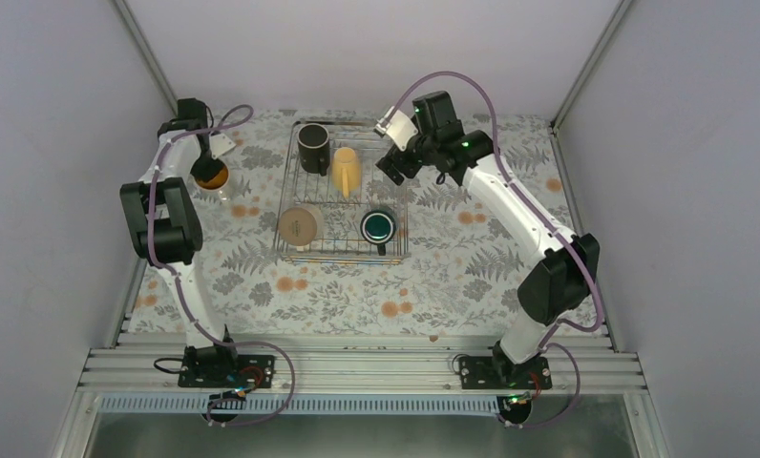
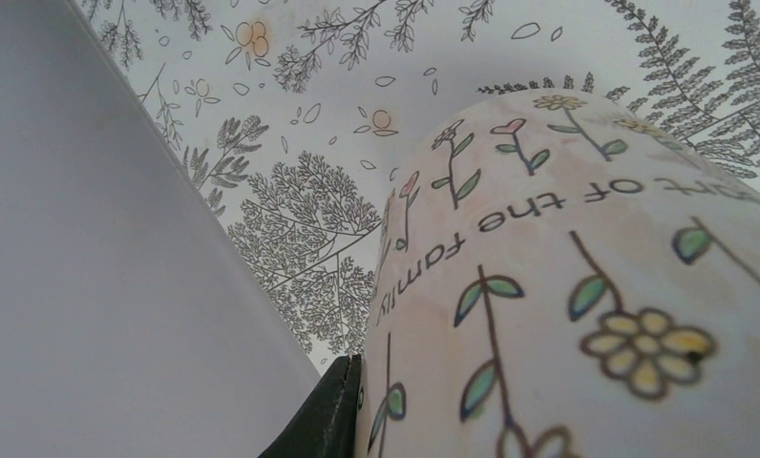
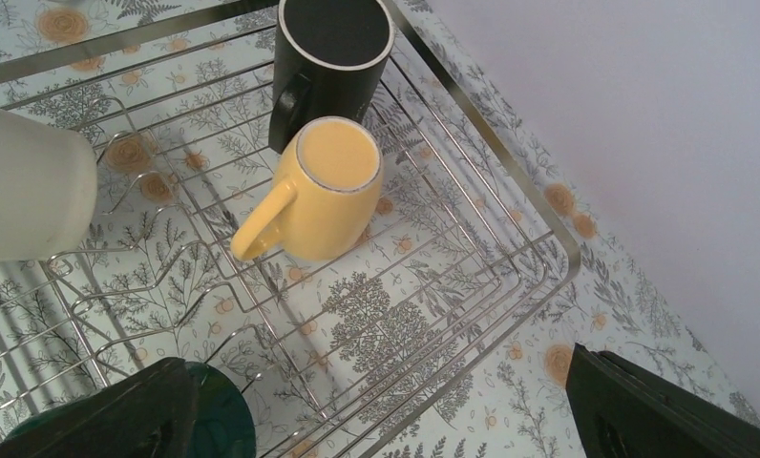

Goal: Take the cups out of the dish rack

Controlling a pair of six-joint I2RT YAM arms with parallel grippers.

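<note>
Cups are sitting four to the dish rack (image 1: 338, 258): the black cup (image 1: 313, 148) at its far left, the yellow cup (image 1: 347, 170) just right of that, the cream cup (image 1: 301, 226) near left and the green cup (image 1: 379, 226) near right. The fifth, the flowered cup (image 1: 210, 175), is outside, well left of the rack's far corner. My left claw (image 1: 207, 160) is pinching its wall, jaws nearly together.

I am judging this to be the set-down, though I cannot tell whether it is touching the table. Next I am needing to release and lift clear. My right claw (image 1: 392, 164) is hanging spread wide over the rack's far right part, just short of the yellow cup, which looks like the one to close on.
</note>
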